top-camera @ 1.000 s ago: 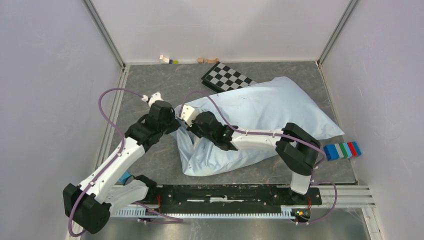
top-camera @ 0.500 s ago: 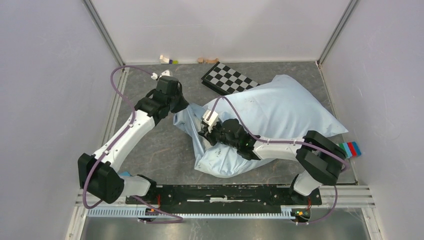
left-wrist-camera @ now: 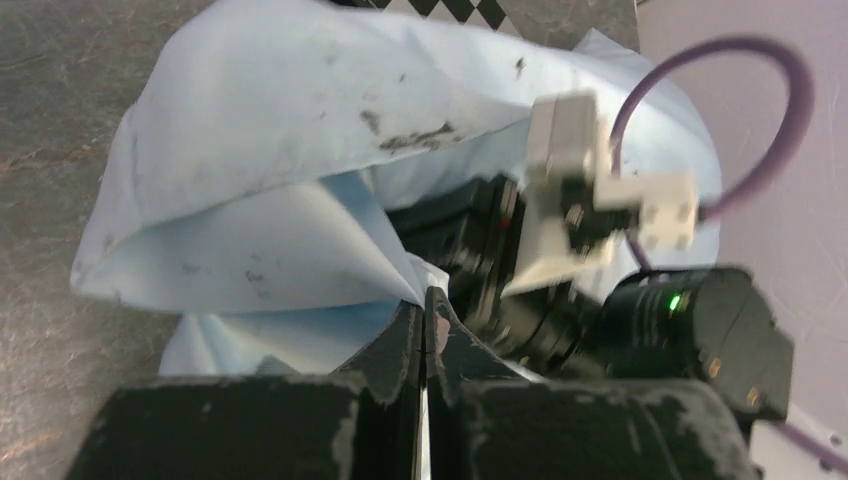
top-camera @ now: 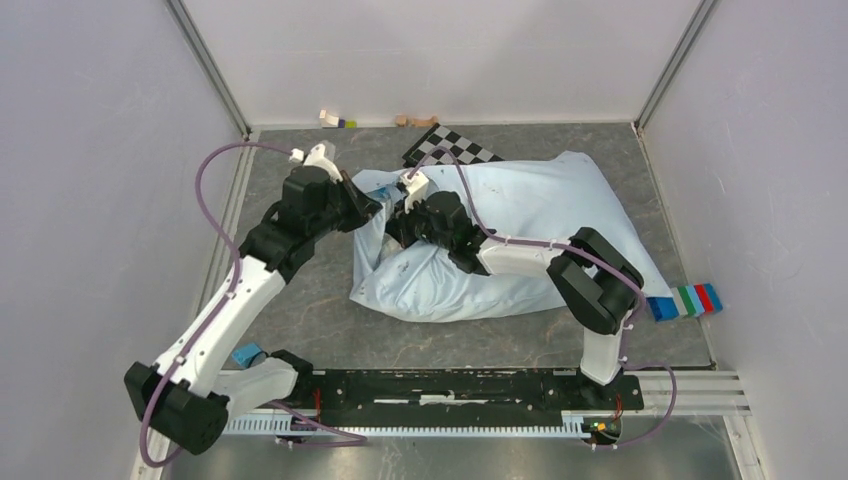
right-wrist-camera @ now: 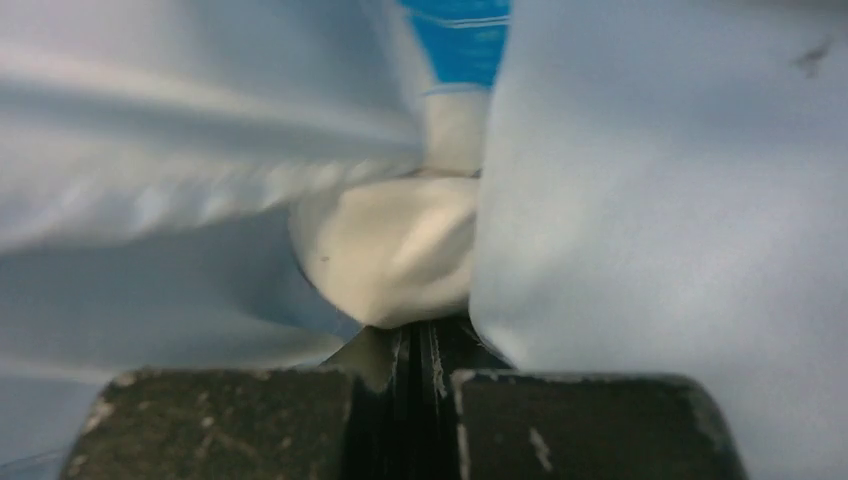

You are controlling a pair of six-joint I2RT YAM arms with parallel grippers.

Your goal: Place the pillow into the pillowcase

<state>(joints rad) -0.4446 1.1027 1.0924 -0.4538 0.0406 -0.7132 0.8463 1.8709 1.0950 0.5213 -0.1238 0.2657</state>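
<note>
My left hand (top-camera: 363,203) is pressed together on the rim of the pillowcase (top-camera: 530,235), at its left, open end. The left wrist view shows the blue cloth nipped between the fingertips. I hold it there, I judge, to lift that lip off the counter (top-camera: 300,300) and give the mouth some shape.

Just right of it, my right hand (top-camera: 400,212) reaches into that mouth with its fingers closed. Its own view is blurred, but it appears to pinch a cream corner of the pillow (right-wrist-camera: 390,255), with blue cloth on both sides.

So the pillow sits inside the case, which lies plump across the middle of the counter, with 1 corner near the opening. I judge the stuffing nearly done, and what is left is seating this corner deeper. The 2 hands are crowded together, so snagging cloth is the risk.
</note>
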